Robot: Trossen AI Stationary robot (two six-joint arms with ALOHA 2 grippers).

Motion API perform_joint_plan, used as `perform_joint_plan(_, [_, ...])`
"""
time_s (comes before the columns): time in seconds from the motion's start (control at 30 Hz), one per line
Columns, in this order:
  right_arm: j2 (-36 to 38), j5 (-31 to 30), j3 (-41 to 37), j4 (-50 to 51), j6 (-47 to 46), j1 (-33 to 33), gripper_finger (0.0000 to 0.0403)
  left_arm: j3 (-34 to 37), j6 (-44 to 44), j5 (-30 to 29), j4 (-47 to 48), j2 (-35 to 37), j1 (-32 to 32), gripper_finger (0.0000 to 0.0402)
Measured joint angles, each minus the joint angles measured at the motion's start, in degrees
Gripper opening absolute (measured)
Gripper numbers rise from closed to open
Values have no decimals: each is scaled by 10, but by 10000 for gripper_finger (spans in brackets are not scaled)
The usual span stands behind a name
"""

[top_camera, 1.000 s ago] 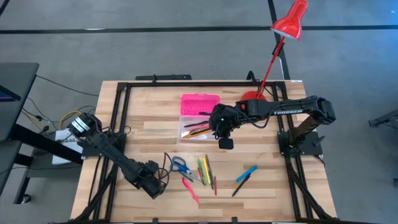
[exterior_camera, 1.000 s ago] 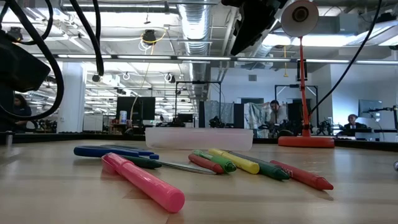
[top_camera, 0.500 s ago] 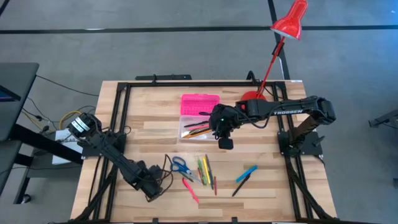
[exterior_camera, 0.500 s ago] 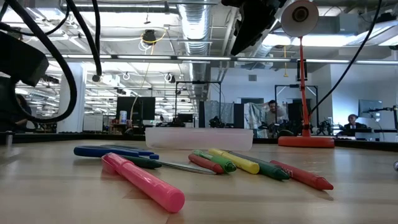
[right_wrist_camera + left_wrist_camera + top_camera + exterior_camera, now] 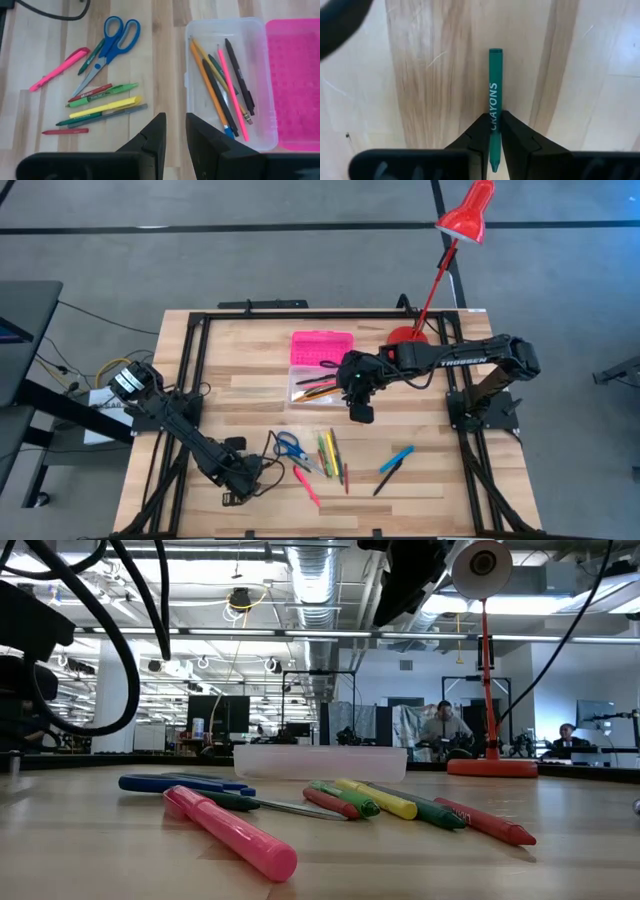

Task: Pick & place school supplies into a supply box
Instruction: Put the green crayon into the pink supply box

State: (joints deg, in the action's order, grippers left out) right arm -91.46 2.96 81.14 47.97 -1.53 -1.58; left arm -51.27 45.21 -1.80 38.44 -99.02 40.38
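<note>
The supply box's clear base (image 5: 312,386) (image 5: 225,80) holds several pens and pencils, and its pink lid (image 5: 322,345) lies open toward the far edge. Blue-handled scissors (image 5: 290,446), a pink highlighter (image 5: 306,484), a cluster of crayons and markers (image 5: 331,452) and a blue and a black pen (image 5: 394,466) lie flat on the wood. My left gripper (image 5: 240,480) (image 5: 493,117) is near the near-left part of the table, shut on a green crayon (image 5: 494,90). My right gripper (image 5: 360,413) (image 5: 175,120) hovers beside the box's right end, open by a narrow gap and holding nothing. My left gripper pinches the green crayon between its two fingers near the pointed end (image 5: 493,131). The crayon lies along the fingers. Its flat end (image 5: 495,51) sticks out forward past the fingertips, over bare wood.
A red desk lamp stands on its base (image 5: 408,335) at the far right, its head (image 5: 468,212) leaning beyond the table. A black frame (image 5: 300,312) runs round the tabletop. Bare wood lies near the near edge (image 5: 420,505). People sit in the room behind (image 5: 445,725).
My left gripper has turned almost on the spot and closed its fingers on the crayon. The supplies on the table and in the box lie as before.
</note>
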Motion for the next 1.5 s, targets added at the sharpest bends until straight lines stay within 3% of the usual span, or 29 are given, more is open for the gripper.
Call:
perform_joint_plan(0.63, [0, -7, 0, 6, 0, -26, 67, -33, -24, 13, 36, -5, -2, 13])
perform_joint_plan(0.8, [0, -7, 0, 17, 1, -25, 67, -59, -24, -24, 92, -9, -5, 11])
perform_joint_plan(1.0, [0, -7, 0, 22, 5, -25, 67, -98, -23, -24, 166, -8, -16, 10])
perform_joint_plan(1.23, [0, -7, 0, 78, 5, -25, 67, -165, -62, -89, 274, -6, -74, 12])
perform_joint_plan(1.5, [0, -9, 0, 108, -15, -30, 67, -215, -184, -161, 270, -5, -229, 12])
